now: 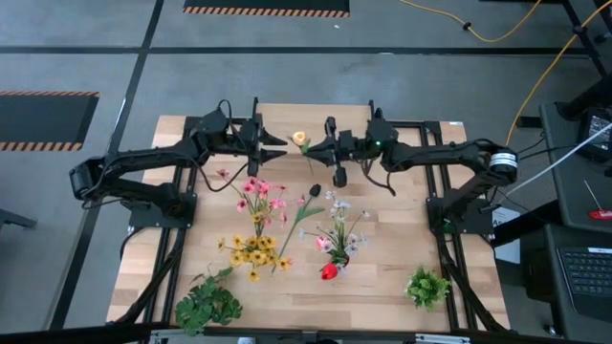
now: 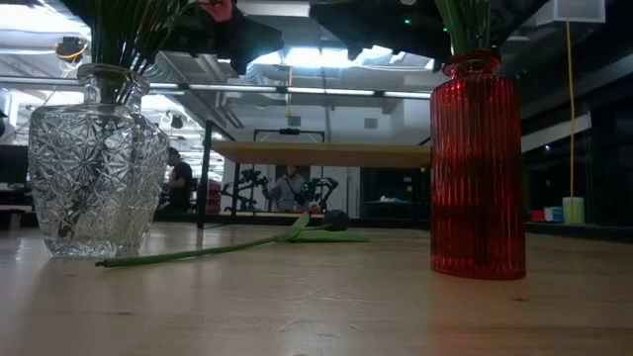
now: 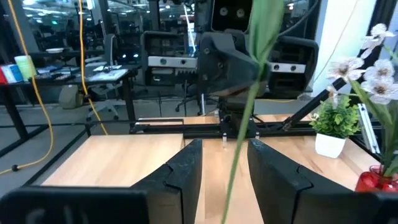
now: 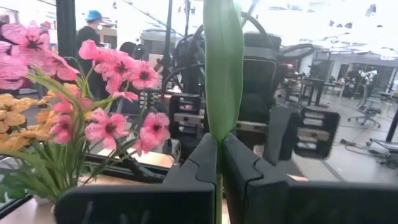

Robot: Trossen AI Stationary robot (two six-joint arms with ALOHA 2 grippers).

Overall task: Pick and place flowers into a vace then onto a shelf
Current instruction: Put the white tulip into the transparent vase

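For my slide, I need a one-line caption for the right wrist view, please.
Right end effector shut on a green flower stem, beside pink flowers.

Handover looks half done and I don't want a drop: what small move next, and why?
Probably get the stem between the left claw's fingers, then shut them on it. It stands open with the stem just beyond its fingertips, while the right claw is shut on the same stem. Gripping first should keep it from falling when the right one lets go.
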